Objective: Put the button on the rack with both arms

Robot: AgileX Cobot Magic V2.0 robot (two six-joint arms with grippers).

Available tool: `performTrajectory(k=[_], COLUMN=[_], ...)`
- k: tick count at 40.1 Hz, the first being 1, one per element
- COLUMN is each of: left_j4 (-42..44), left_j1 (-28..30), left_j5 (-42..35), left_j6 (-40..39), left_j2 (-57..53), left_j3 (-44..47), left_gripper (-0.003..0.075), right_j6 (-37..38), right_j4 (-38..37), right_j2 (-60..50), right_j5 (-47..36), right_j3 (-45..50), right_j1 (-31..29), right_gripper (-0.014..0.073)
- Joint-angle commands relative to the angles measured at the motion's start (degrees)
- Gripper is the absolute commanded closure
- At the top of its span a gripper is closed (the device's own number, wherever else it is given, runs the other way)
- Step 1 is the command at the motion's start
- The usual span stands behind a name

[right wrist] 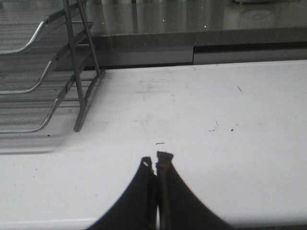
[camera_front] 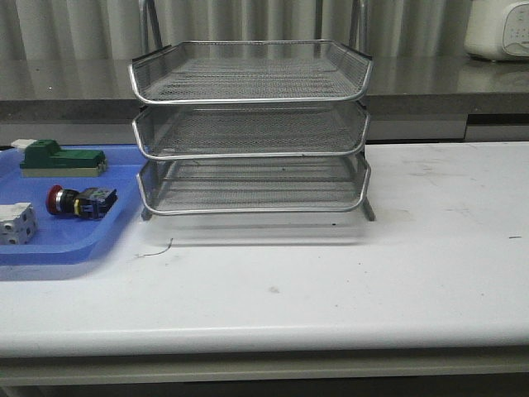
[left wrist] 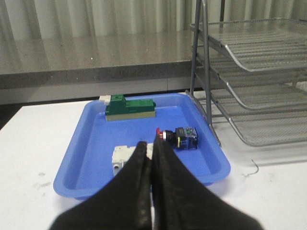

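The button [camera_front: 79,201], with a red head and a black, blue and yellow body, lies on its side in the blue tray [camera_front: 50,248] at the left. It also shows in the left wrist view [left wrist: 179,137]. The three-tier silver wire rack [camera_front: 252,132] stands at the back middle of the table. My left gripper [left wrist: 149,145] is shut and empty, above the near part of the tray, a little short of the button. My right gripper [right wrist: 156,160] is shut and empty over bare table to the right of the rack [right wrist: 33,72]. Neither arm shows in the front view.
In the blue tray [left wrist: 76,143] a green-and-white block [camera_front: 62,159] lies at the back and a white cube [camera_front: 16,223] at the front. A grey counter runs behind the table, with a white appliance [camera_front: 498,29] at its far right. A thin wire scrap [camera_front: 154,250] lies before the rack.
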Motion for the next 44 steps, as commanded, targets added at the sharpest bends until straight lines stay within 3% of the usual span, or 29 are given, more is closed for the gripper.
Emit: performTrajectory(k=[1,4,8,17,24,31,39,42,44], left_j4=[0.02,0.02,0.02,0.02,0.02,0.13,0.13,0.13,0.13], left_j1=[0.07,0.07,0.07,0.07,0.07,0.07,0.07,0.07,0.07], left_j5=[-10.81,-18.07,-21.24,-9.87,1.78,3.26,3.58,3.58,3.58], left_j6=[-0.41,-0.41,-0.41,-0.41,-0.41,0.23,0.23,0.23,0.23], left_j2=[-1.12,-1.12,-1.12,4.25,17.54,27.19,28.64,28.64,28.64], left_j3=[0.58,0.35,-1.96,-14.77,-25.37,-29.81,-30.06,-30.06,-30.06], left_gripper=[0.0739,0.0739,0.0739,0.0739,0.0739,0.0739,0.0736,0.0697,0.0616], right_j6=[-0.19,-0.19,-0.19,-0.19,-0.19,-0.19,-0.19,-0.19,-0.19], right_j4=[-0.61,-0.61,-0.61,-0.61,-0.61,-0.61,-0.61,-0.61,-0.61], right_j2=[-0.93,-0.93,-0.89,3.25,15.37,24.39,25.56,25.56,25.56], right_j5=[-8.76,-10.45,-9.95,2.54,11.08,10.99,10.45,10.45,10.45], right_j3=[-0.55,-2.18,-6.29,-20.53,-30.35,-33.37,-33.37,-33.37,-33.37], right_j1=[-0.21,-0.21,-0.21,-0.21,-0.21,-0.21,-0.21,-0.21,-0.21], right_gripper=[0.0653,0.0653,0.0653,0.0653,0.0653,0.0653,0.0639,0.0573,0.0487])
